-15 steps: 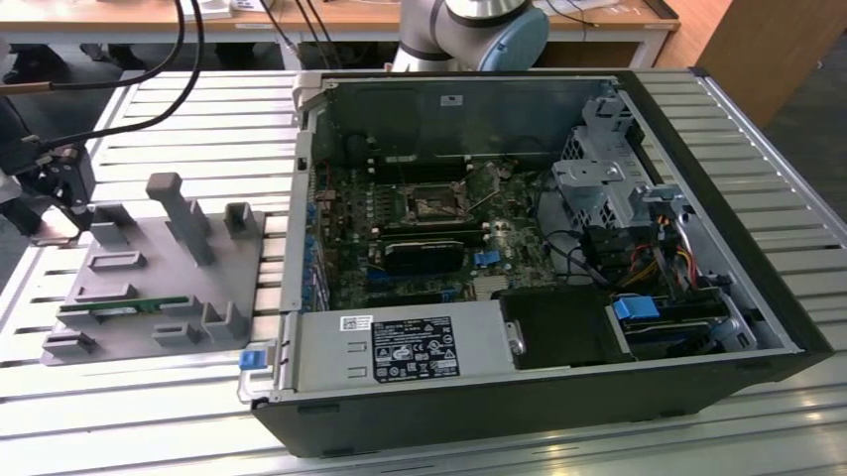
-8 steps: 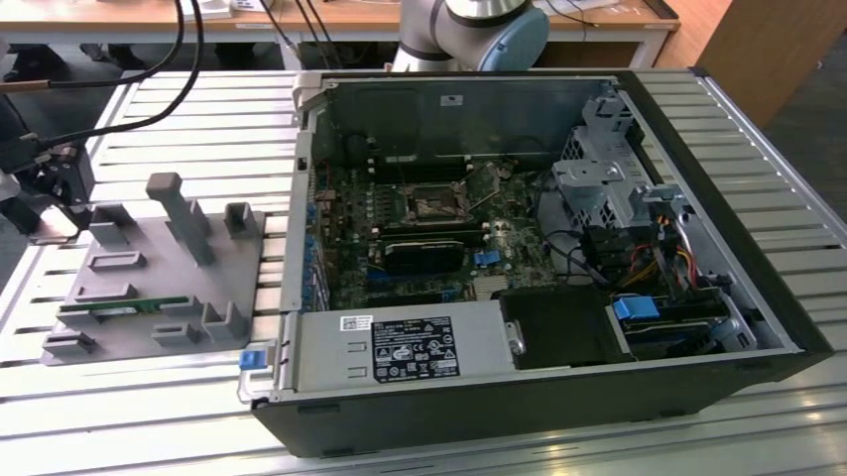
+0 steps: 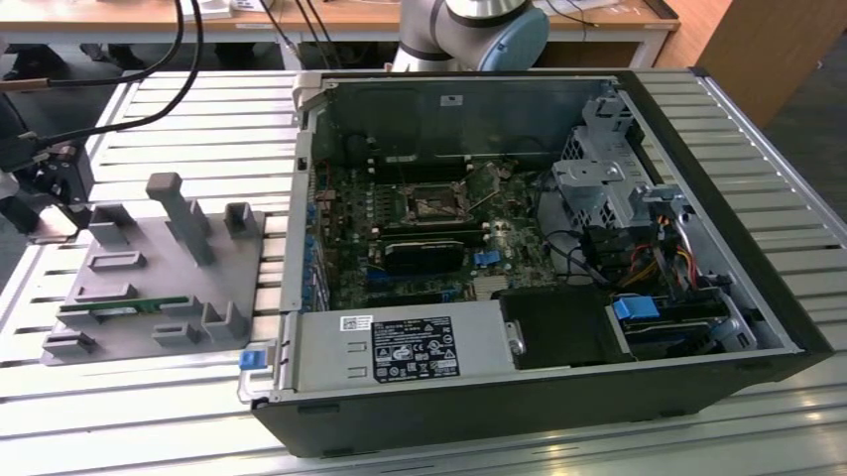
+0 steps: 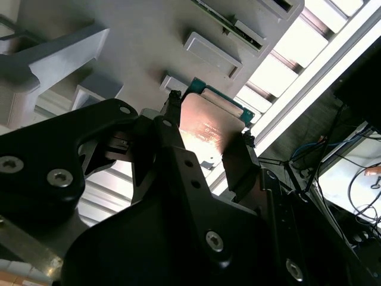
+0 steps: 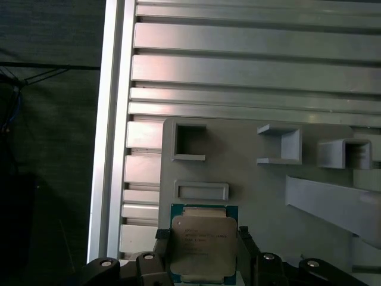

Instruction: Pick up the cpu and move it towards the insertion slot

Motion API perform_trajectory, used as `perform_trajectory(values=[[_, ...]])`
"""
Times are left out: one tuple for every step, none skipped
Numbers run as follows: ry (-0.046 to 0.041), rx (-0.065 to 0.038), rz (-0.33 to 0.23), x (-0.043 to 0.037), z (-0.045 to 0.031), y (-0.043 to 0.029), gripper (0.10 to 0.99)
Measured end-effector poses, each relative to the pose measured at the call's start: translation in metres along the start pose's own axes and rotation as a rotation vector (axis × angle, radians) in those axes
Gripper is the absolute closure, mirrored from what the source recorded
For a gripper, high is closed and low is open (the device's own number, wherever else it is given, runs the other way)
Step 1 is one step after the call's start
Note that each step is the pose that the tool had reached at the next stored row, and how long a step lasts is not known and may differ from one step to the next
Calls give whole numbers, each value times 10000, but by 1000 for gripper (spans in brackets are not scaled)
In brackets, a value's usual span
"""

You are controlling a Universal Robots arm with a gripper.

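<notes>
While the pincer (image 5: pixel 202 241) is sitting low over the grey fixture plate (image 5: pixel 256 185), its black fingers (image 5: pixel 162 247) are pinching in on two opposite edges of the cpu (image 5: pixel 201 253). They are narrowed to just the chip's width, so I'm calling that a hold. The chip is lying flat between the tips with its silver top facing up at the wrist and catching a warm glare in the second wrist view. It is already riding clear of the plate.

The chip is all but square, so no long axis is mattering here. What is counting is that the fingers are bracketing it side to side, leaving its other two edges free.

Just beyond the fingertips a shallow rectangular frame (image 5: pixel 201 190) is standing on the plate, and past that an open square pocket (image 5: pixel 189 142). The slatted aluminium table (image 5: pixel 250 65) is spreading out underneath.

Now the relation that matters. The insertion slot (image 3: pixel 431 204) is lying well apart from the pincer, off towards the exterior view's right. It is sunk down on the dark green circuit board (image 3: pixel 347 283) inside the open computer case (image 3: pixel 530 421). The case's side wall (image 3: pixel 303 178) is standing between the plate and that socket. By my reading, the silvery frame is sitting in fairly tight company, with cables and a metal drive cage crowding its far side.
</notes>
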State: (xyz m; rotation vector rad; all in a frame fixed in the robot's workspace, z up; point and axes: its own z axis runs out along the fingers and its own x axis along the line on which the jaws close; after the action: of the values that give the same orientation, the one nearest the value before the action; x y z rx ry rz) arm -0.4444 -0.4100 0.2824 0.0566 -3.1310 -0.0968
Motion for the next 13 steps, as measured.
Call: perform_trajectory(values=[[-1,0,0,0,-2,0,557],[-1,0,0,0,-4,0,557],[0,1,0,0,-7,0,557],[1,0,0,0,-11,0,557],[2,1,0,0,-17,1,557],[2,1,0,0,-23,1,557],[0,0,0,0,-27,2,557],[-1,0,-1,0,-31,2,557],[-2,-1,0,0,-34,2,557],[0,0,0,0,-40,2,557],[0,1,0,0,-45,3,557],[1,1,-1,0,-62,5,557],[-1,0,0,0,-81,8,557]])
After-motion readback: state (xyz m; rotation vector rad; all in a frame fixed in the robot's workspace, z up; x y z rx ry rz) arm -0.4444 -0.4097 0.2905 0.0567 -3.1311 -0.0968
